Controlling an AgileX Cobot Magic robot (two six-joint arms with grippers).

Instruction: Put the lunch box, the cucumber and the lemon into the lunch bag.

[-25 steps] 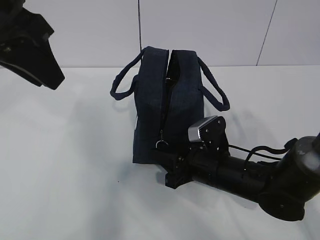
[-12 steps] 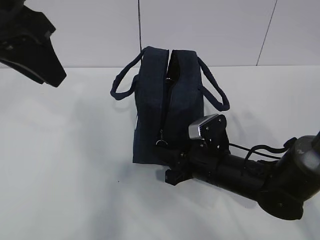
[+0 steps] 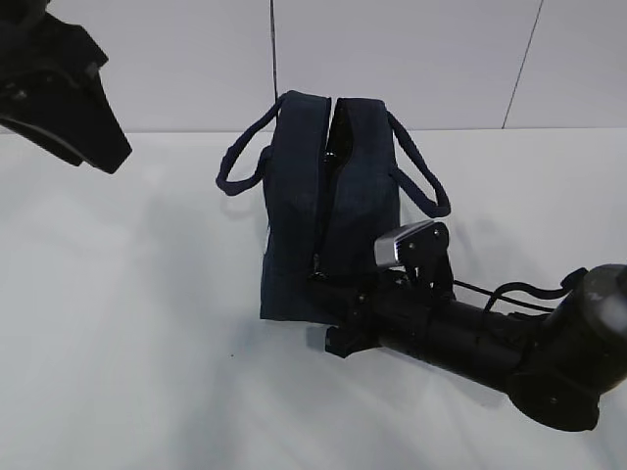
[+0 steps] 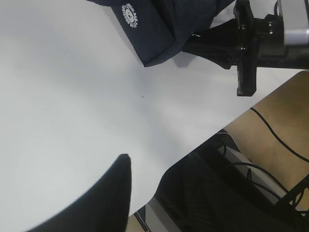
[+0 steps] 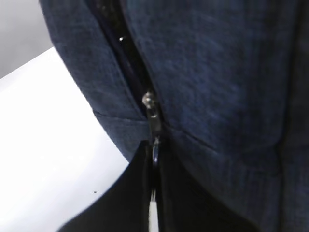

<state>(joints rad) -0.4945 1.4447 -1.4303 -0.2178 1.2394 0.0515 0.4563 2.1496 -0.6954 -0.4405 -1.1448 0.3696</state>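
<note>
R claw (image 3: 328, 287) clamped on zipper pull (image 5: 153, 126) at near end of bag (image 3: 328, 186); L claw (image 3: 69, 108) raised far left, state unclear.

Just one boxy dark navy fabric lunch bag (image 3: 328, 206) with two loop handles (image 3: 416, 166), one white round logo (image 4: 130, 14), two black robot arms (image 3: 470, 338).

From my left wrist view, the lunch bag (image 4: 159, 29) was cut off by the top edge, and both dark fingertips (image 4: 108, 198) of my left gripper showed at the bottom. My right wrist view was blurred, with the ring pull (image 5: 155, 153) half hidden between my closed fingers (image 5: 130, 193) at the bottom. In the exterior view, my left arm (image 3: 59, 93) ran out of the upper left corner.
</note>
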